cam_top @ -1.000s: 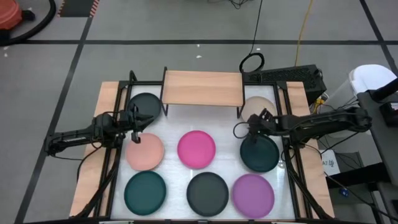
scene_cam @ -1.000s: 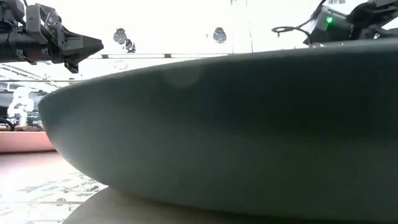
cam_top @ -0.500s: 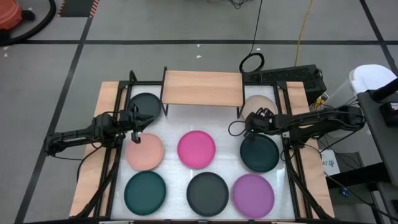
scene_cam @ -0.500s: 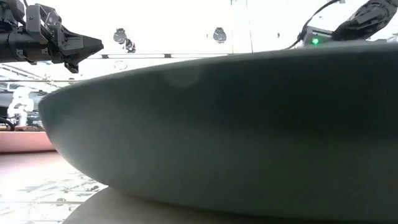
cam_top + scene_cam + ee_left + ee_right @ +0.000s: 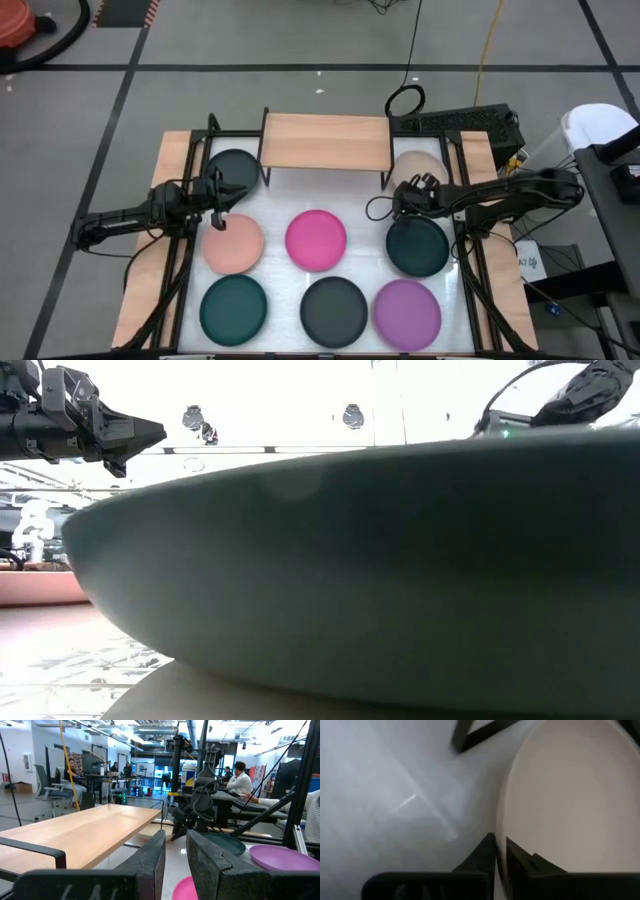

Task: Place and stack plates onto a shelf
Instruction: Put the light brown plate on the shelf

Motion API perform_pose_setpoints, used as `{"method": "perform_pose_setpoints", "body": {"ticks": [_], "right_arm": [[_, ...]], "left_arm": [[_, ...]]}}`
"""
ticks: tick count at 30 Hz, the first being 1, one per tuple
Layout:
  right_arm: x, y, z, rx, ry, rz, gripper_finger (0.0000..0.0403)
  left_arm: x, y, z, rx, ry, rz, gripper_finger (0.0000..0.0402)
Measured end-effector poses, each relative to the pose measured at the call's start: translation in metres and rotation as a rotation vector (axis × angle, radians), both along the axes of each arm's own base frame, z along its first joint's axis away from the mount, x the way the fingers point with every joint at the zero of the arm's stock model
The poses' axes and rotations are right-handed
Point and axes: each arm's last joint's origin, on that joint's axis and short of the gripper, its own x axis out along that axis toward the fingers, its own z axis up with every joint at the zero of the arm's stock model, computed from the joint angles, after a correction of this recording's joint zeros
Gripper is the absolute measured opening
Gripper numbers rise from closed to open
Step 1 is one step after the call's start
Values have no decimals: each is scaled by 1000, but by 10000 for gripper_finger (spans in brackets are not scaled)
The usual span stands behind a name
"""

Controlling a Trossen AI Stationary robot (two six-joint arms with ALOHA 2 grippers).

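Note:
The beige plate (image 5: 416, 171) lies on the table at the far right, beside the shelf (image 5: 325, 141), whose wooden top is bare. My right gripper (image 5: 404, 196) is down at this plate's near left rim and shut on it. My left gripper (image 5: 219, 214) hangs above the far edge of the salmon pink plate (image 5: 233, 244), its fingers (image 5: 152, 857) a narrow gap apart with nothing between them. A charcoal plate (image 5: 232, 169) lies at the far left. The magenta (image 5: 316, 239) and dark teal (image 5: 417, 247) plates lie in the middle row. My right gripper pinches the beige plate's rim (image 5: 501, 827) between its two fingers, one finger (image 5: 486, 851) outside the plate and the other (image 5: 519, 856) over its inner side. The fingers come from above, pointing down. The plate lies flat on the table.
A teal plate (image 5: 234, 308), a charcoal plate (image 5: 335, 309) and a purple plate (image 5: 407, 313) lie along the near edge. Black frame rails (image 5: 184, 240) run along both table sides. The dark underside of a plate (image 5: 350, 570) fills most of the low view. People sit in the room behind.
My right gripper has moved from above the dark teal plate's far edge toward the table's far edge and down, onto the beige plate's rim. The plates have stayed where they were.

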Motion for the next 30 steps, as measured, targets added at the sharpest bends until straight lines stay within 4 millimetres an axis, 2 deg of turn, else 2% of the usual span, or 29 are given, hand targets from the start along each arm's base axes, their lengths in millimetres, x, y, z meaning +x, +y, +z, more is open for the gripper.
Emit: {"method": "perform_pose_setpoints", "body": {"ticks": [6, 12, 17, 21, 25, 30], "right_arm": [[-5, -2, 32, -162, -83, -62, 3], [-3, -2, 80, -365, -210, -71, 2], [12, -3, 127, -514, -302, -13, 1], [35, 2, 159, -610, -409, 112, 1], [62, 10, 172, -670, -475, 279, 1], [92, 17, 162, -648, -438, 418, 1]], "left_arm": [[0, 0, 0, 0, 0, 0, 83], [0, 0, 0, 0, 0, 0, 83], [0, 0, 0, 0, 0, 0, 83], [0, 0, 0, 0, 0, 0, 83], [0, 0, 0, 0, 0, 0, 83], [0, 0, 0, 0, 0, 0, 83]]}}
